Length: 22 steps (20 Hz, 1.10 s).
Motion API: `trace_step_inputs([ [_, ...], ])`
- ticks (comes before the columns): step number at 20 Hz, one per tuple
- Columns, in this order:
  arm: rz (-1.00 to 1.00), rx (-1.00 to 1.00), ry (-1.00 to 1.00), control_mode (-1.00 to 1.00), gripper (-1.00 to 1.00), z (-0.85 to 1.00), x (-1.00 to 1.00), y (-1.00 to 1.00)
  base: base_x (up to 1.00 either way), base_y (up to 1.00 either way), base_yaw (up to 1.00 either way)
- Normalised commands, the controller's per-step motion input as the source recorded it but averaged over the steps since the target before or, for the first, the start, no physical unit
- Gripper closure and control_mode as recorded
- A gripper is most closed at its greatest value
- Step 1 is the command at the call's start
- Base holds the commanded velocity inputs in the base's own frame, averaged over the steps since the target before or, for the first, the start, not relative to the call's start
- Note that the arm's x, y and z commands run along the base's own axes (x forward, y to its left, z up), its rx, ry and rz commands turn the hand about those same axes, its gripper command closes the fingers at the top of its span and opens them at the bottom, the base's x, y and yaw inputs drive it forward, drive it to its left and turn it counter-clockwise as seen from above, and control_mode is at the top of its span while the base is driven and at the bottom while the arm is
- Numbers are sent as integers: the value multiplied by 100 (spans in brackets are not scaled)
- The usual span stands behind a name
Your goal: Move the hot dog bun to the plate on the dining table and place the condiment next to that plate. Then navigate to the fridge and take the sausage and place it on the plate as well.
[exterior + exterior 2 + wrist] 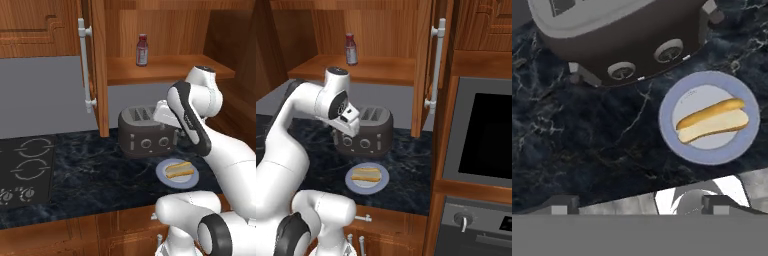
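Note:
The hot dog bun (712,120) lies split on a small blue-grey plate (672,141) on the black marbled counter, just in front of the toaster. From the base it shows low on the counter (179,169) (366,174). My gripper (640,204) hangs above the counter, up and to the side of the bun, open, its fingertips far apart with nothing between them. The condiment (142,50) (350,49), a small dark red bottle, stands upright on the wooden shelf of the open cabinet above the toaster. The plate, dining table, fridge and sausage are out of view.
A dark toaster (145,132) (619,35) stands behind the small plate. The open cabinet door (97,65) with its bar handle juts out to the left of the shelf. A stove top (25,170) lies at the left, and a built-in oven (483,135) at the right.

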Motion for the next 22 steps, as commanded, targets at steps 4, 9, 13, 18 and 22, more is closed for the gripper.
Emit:
trace_step_inputs([
  [4,-57,18,2,-100,-100,-40,-5,-15,0,0,0],
  [9,-15,-1,0,-100,-100,-31,-11,-13,0,0,0],
  [13,-34,0,0,-100,-100,-49,-36,-22,0,0,0],
  [18,-34,3,12,-100,-100,-28,-8,-27,0,0,0],
  [22,-28,1,17,-100,-100,-33,0,-27,0,0,0],
])
